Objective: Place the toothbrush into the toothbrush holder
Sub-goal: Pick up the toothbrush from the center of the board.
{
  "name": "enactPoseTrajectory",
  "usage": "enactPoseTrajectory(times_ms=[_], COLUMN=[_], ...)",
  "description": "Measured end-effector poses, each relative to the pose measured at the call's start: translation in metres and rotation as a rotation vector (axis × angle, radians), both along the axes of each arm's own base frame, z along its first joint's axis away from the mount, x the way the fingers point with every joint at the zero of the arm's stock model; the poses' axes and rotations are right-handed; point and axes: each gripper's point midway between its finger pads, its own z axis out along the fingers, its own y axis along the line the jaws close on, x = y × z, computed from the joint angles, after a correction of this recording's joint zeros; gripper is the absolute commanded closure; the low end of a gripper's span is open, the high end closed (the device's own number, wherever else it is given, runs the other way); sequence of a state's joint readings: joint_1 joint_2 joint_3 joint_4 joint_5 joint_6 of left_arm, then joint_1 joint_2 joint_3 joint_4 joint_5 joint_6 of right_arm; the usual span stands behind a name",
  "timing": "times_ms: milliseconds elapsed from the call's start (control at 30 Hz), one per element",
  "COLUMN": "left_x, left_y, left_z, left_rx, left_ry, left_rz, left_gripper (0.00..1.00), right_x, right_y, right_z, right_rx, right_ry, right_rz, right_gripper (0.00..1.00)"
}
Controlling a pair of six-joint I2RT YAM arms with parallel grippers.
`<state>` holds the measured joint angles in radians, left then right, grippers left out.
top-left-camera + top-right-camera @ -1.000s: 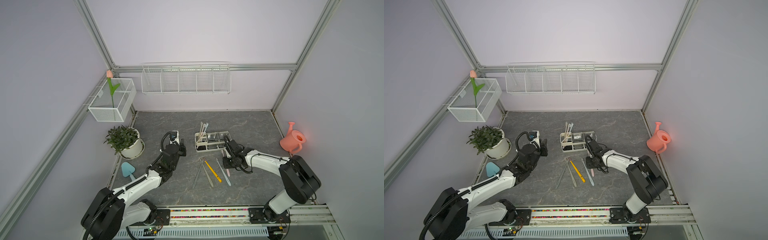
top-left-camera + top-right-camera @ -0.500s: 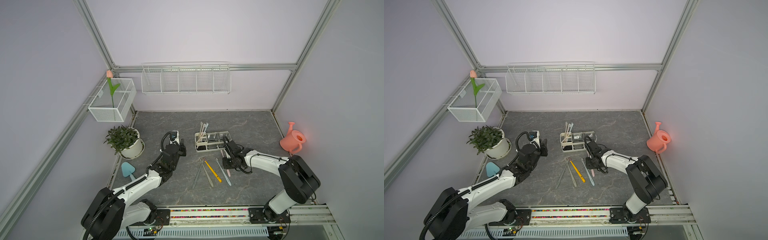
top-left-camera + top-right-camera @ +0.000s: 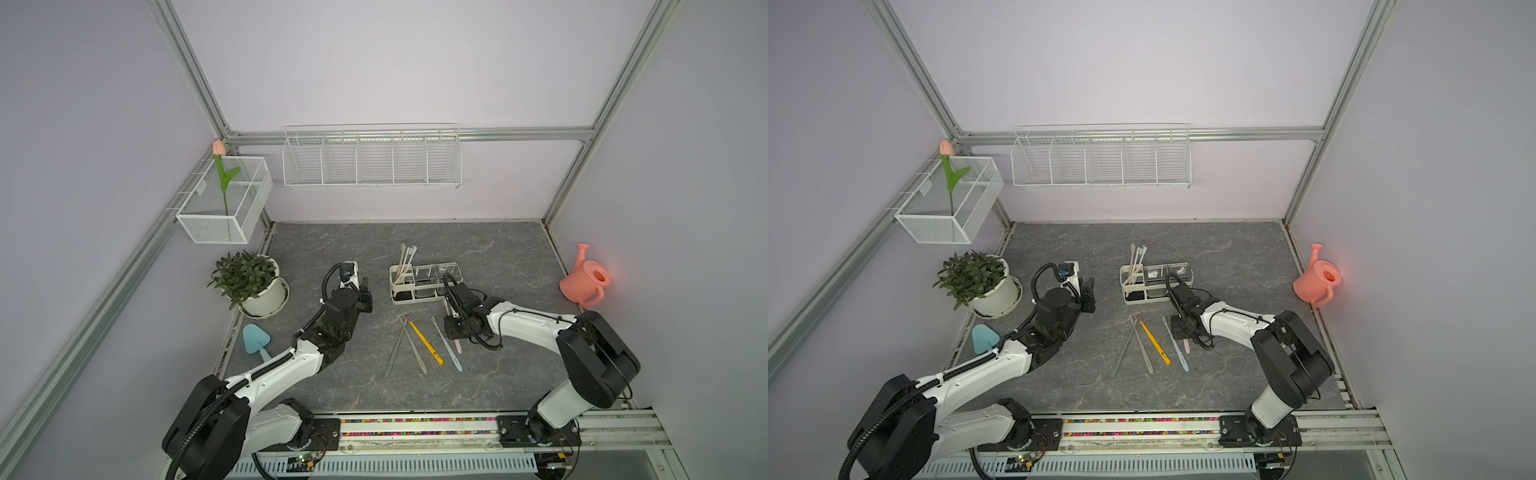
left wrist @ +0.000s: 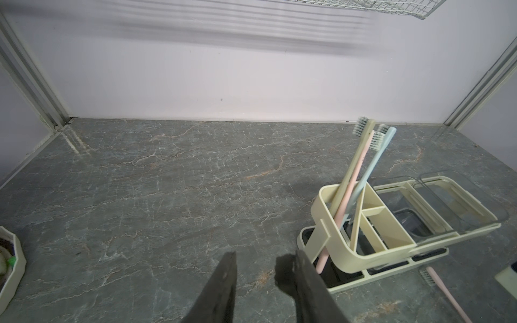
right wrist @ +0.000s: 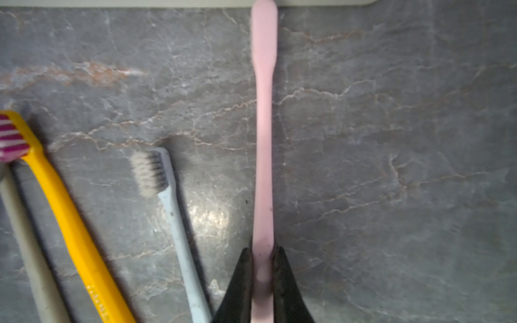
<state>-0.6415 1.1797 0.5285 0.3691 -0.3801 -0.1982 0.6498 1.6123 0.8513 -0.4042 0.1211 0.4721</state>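
— What's near the left tool (image 3: 362, 291)?
— A potted plant (image 3: 249, 282); a blue trowel (image 3: 255, 338) lies farther off.
— And the right tool (image 3: 454, 332)?
— A light-blue toothbrush (image 3: 446, 345) just beside it, a yellow toothbrush (image 3: 424, 343) past that, a coral watering can (image 3: 584, 280) well apart.

top views: high, front, looking down on whole table (image 3: 498, 249) | wrist views: low, close; both show pink toothbrush (image 4: 447, 295) (image 5: 263, 139)
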Motion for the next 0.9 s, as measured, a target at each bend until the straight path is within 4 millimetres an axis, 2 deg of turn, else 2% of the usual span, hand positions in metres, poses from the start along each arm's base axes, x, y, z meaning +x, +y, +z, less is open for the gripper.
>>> enactPoseTrajectory(times_ms=[300, 500, 667, 900], left_x=[-0.001, -0.001, -0.006, -0.020], left_y=[-0.013, -0.051, -0.081, -0.104], left_z=[0.004, 0.018, 0.026, 0.024], left_rx=[-0.015, -0.063, -0.130, -0.185], left_ry=[0.016, 0.035, 0.073, 0.125], left_rz=[-0.065, -0.237, -0.383, -0.522], left_gripper=[0.62, 0.61, 0.60, 0.59], right_x=[-0.021, -0.024, -0.023, -0.015], right_y=[-0.013, -0.011, -0.005, 0.003], right_z=[0.001, 0.006, 0.021, 0.052], right_rx=[0.009, 0.042, 0.109, 0.199], right_ry=[0.011, -0.005, -0.062, -0.179], right_rz=[0.004, 0.013, 0.029, 0.054], right_gripper=[0.90, 0.89, 0.89, 0.87])
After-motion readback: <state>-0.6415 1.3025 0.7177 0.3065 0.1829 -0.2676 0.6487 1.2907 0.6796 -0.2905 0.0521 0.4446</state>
